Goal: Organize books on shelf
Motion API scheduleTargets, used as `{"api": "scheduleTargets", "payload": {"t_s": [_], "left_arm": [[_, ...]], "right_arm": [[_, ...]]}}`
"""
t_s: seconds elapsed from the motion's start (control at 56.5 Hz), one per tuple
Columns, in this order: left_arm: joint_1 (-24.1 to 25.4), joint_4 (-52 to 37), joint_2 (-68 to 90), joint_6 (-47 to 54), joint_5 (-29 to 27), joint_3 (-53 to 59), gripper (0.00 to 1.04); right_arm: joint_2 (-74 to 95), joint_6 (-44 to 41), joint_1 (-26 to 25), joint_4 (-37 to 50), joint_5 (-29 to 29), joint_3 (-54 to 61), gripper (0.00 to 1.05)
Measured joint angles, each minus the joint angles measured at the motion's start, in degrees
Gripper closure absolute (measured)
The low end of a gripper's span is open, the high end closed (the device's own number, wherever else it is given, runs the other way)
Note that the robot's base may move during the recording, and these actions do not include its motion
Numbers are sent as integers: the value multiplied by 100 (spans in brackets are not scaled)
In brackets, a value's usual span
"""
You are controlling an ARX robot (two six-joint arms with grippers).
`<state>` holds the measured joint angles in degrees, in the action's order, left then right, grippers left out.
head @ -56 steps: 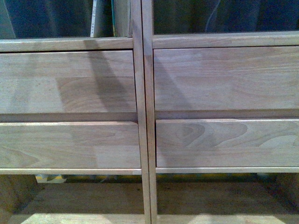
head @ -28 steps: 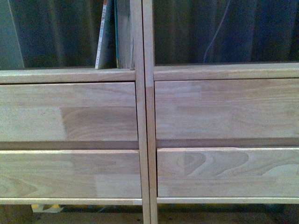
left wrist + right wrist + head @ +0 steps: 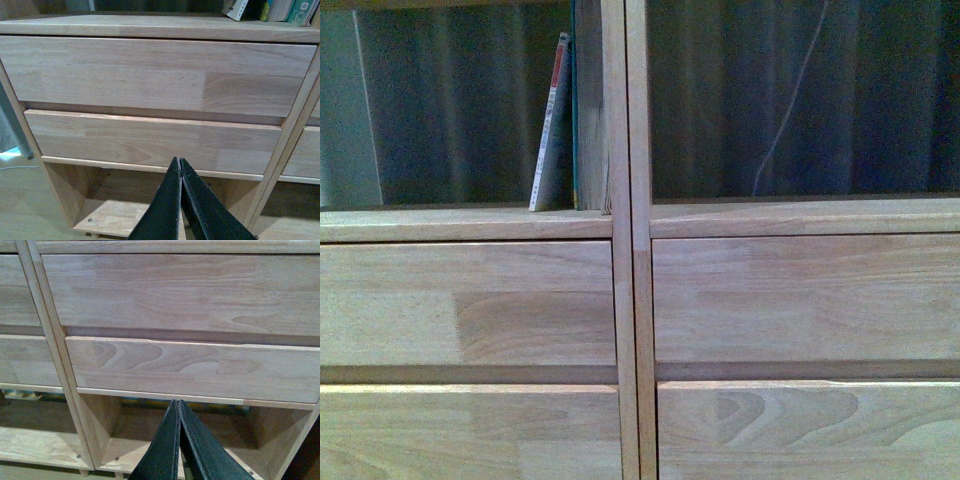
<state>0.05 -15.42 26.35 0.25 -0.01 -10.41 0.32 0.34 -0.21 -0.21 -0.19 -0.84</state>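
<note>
Books (image 3: 552, 125): thin, floppy softcovers leaning against shelf (image 3: 625, 300) divider. Shelf: pale grained wood, flat drawer fronts. Left gripper (image 3: 180, 167), right gripper (image 3: 178, 409): black tapered fingers pressed together, empty.

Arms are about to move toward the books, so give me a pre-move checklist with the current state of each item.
1. Left gripper empty: ok, shut on nothing.
2. Right gripper empty: ok, shut on nothing.
3. Books located: ok, leaning against the divider in the shelf's left compartment.
4. Right compartment free: ok in the visible part.
5. Drawer fronts closed: ok.
6. Arms in front view: not ok, neither shows.
</note>
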Motion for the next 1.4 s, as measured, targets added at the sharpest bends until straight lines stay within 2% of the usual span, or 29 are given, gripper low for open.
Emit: {"api": "scheduleTargets", "payload": {"t_s": [0.903, 1.009, 1.097, 1.186, 1.398], "left_arm": [[0, 516, -1596, -7, 7, 975, 102], [0, 1427, -2367, -9, -2, 973, 102], [0, 1517, -2575, -9, -4, 973, 102], [0, 1523, -2594, -15, -4, 973, 100], [0, 1523, -2599, -13, -4, 973, 63]], "right_arm": [[0, -2, 0, 0, -2, 0, 102], [0, 0, 0, 0, 0, 0, 102], [0, -7, 0, 0, -2, 0, 101], [0, -13, 0, 0, 0, 0, 86], [0, -13, 0, 0, 0, 0, 50]]}}
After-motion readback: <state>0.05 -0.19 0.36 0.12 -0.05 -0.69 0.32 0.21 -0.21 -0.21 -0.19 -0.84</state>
